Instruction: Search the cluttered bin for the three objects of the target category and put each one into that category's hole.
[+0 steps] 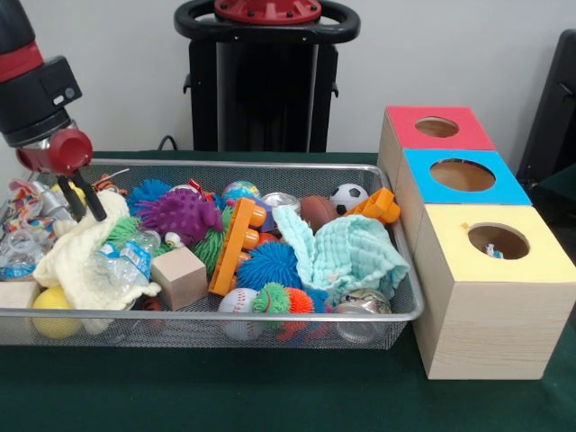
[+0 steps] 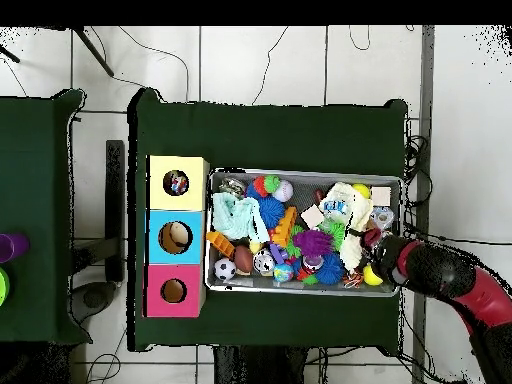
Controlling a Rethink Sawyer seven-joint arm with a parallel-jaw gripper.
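The wire mesh bin [image 1: 225,314] is full of toys. A cream knitted cloth [image 1: 85,256] lies at its left end in the front view, partly under a small water bottle [image 1: 126,261]. My gripper [image 1: 90,216] hangs just above the cloth's far edge with its black fingers [image 1: 67,198] apart and nothing between them. A mint green cloth [image 1: 346,252] lies at the bin's right end. The yellow-topped box's hole [image 1: 498,240] shows a bit of something multicoloured inside. From overhead, the gripper [image 2: 362,238] is over the cream cloth [image 2: 347,225], far from the yellow box [image 2: 177,183].
Blue-topped [image 1: 462,174] and red-topped [image 1: 436,127] boxes stand behind the yellow one. The bin also holds spiky rubber balls [image 1: 180,214], an orange plastic block [image 1: 236,245], a wooden cube [image 1: 178,276], small sport balls and a yellow ball [image 1: 54,310].
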